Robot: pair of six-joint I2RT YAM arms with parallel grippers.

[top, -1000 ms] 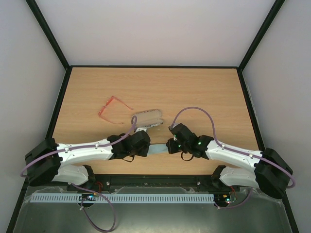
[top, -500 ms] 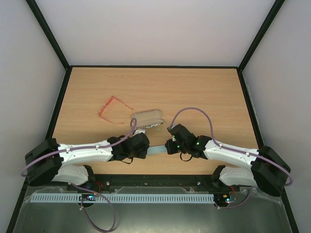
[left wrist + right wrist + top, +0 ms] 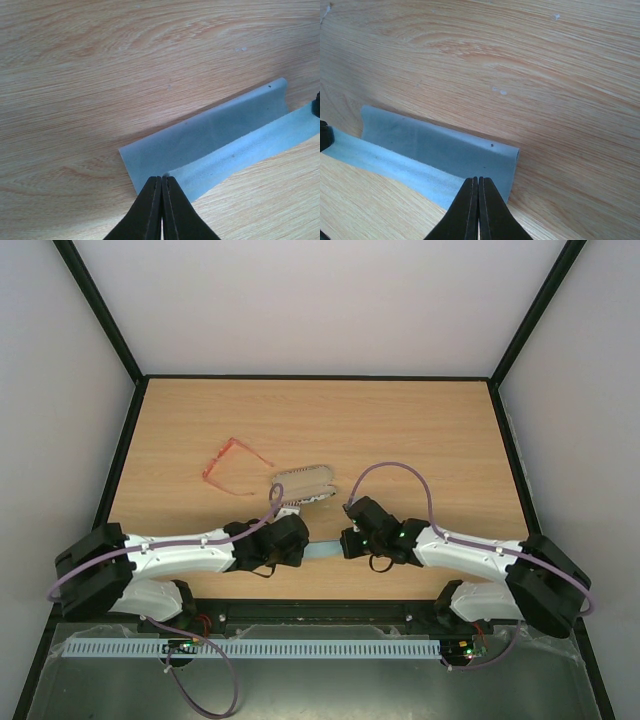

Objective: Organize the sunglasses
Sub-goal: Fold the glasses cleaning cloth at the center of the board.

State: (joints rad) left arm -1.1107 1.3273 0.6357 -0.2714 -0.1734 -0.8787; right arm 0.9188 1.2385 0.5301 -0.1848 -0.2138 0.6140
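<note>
Top view: your right arm [image 3: 470, 558] has crept a touch leftward since a second ago, so less blue cloth [image 3: 322, 548] shows between the wrists. The left arm [image 3: 180, 552] has barely budged. The sunglasses [image 3: 232, 460] lie left of middle on the table [image 3: 430, 430], near the flag-printed case [image 3: 304, 483] but not touching it. Lots of wood shows behind and to the right.

Left wrist: the left gripper [image 3: 162, 179] is pinched tight on the folded cloth's near edge.

Right wrist: the right gripper [image 3: 478, 180] is clamped on the other end the same way.

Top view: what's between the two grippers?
The light blue cloth spans left gripper to right gripper, both shut on its ends; clear in top view.
</note>
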